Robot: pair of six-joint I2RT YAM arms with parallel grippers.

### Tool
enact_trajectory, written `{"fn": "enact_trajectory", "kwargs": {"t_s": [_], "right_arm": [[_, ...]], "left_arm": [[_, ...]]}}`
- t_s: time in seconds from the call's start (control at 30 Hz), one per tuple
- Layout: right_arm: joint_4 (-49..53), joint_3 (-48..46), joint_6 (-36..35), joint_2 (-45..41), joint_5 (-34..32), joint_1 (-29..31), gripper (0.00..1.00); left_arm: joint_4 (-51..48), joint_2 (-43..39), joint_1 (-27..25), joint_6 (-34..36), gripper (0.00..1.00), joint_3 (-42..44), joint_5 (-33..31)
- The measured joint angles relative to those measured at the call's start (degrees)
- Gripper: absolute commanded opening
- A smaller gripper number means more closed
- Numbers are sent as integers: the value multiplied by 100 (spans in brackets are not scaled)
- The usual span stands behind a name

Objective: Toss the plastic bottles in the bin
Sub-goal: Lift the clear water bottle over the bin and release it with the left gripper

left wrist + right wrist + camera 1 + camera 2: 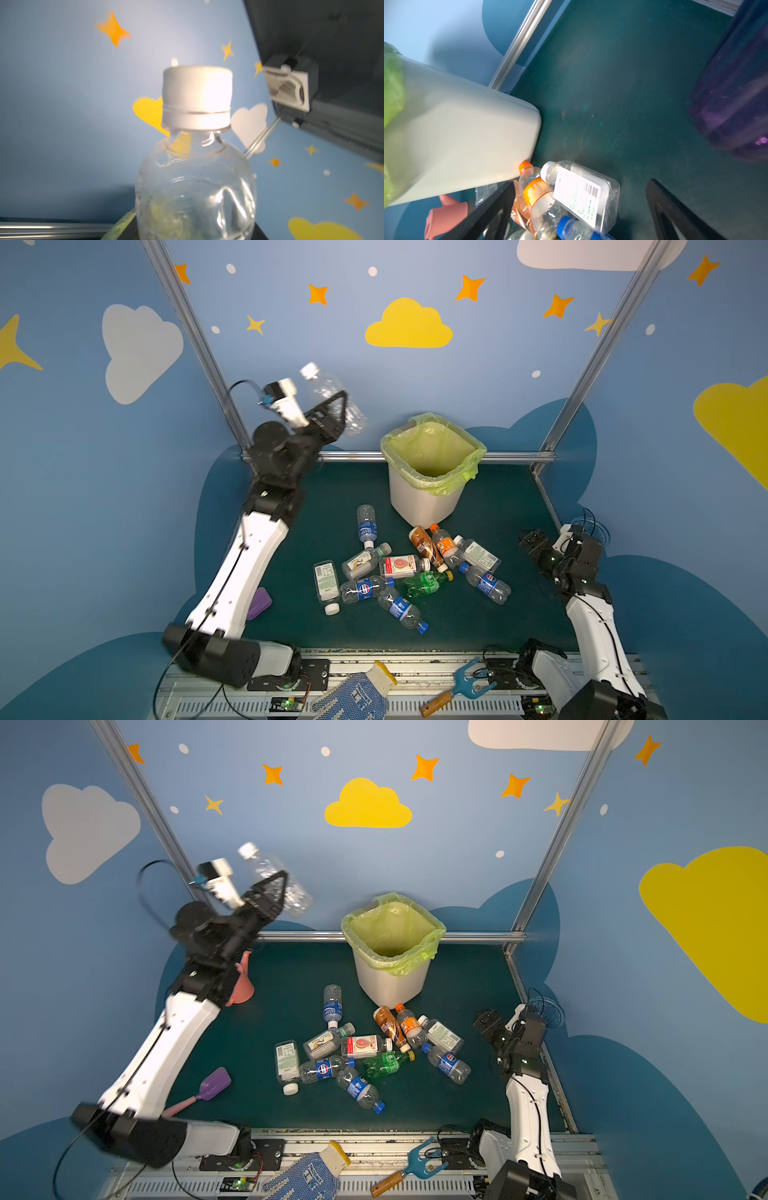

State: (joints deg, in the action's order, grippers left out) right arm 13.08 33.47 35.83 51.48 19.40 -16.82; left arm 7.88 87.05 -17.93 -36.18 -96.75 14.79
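Note:
My left gripper (338, 414) is raised high at the back left, up and to the left of the bin (415, 506), and is shut on a clear plastic bottle (328, 389) with a white cap. The cap points up and away; in the left wrist view this bottle (195, 176) fills the middle. The white bin (386, 982) has a yellow-green liner. Several plastic bottles (399, 572) lie heaped on the mat in front of it, among them a green one (424, 584) and a brown one (426, 547). My right gripper (534, 541) hangs open and empty to the right of the heap (581, 209).
A pink watering can (241, 986) stands behind my left arm. A purple scoop (212, 1085) lies at the front left. A blue-purple vase (733, 93) is near my right arm. A knitted glove (353, 695) and a blue hand rake (465, 686) lie on the front rail.

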Motion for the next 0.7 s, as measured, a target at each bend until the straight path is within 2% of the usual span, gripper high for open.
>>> {"fn": "enact_trajectory", "kwargs": {"t_s": [0.07, 0.1, 0.17, 0.3, 0.47, 0.57, 0.7], "right_arm": [[20, 4, 15, -9, 48, -2, 98], [50, 9, 13, -22, 63, -2, 98], [133, 20, -22, -85, 79, -2, 98], [175, 22, -50, -291, 83, -24, 98], [173, -24, 83, -332, 81, -35, 98], [177, -96, 175, -289, 94, -35, 98], [177, -131, 236, -136, 197, -33, 98]], "left_arm": [[-435, 975, -415, 188, 84, -789, 160], [-577, 1316, -581, 256, 99, -922, 227], [-769, 1578, -802, 369, 100, -730, 269], [-1139, 1346, -951, 894, 100, -452, -74], [-953, 168, -975, 1475, 100, -404, -439], [-520, -632, -979, 1668, 100, -20, -675], [-313, -1117, -981, 1845, 100, 608, -1040]]}}
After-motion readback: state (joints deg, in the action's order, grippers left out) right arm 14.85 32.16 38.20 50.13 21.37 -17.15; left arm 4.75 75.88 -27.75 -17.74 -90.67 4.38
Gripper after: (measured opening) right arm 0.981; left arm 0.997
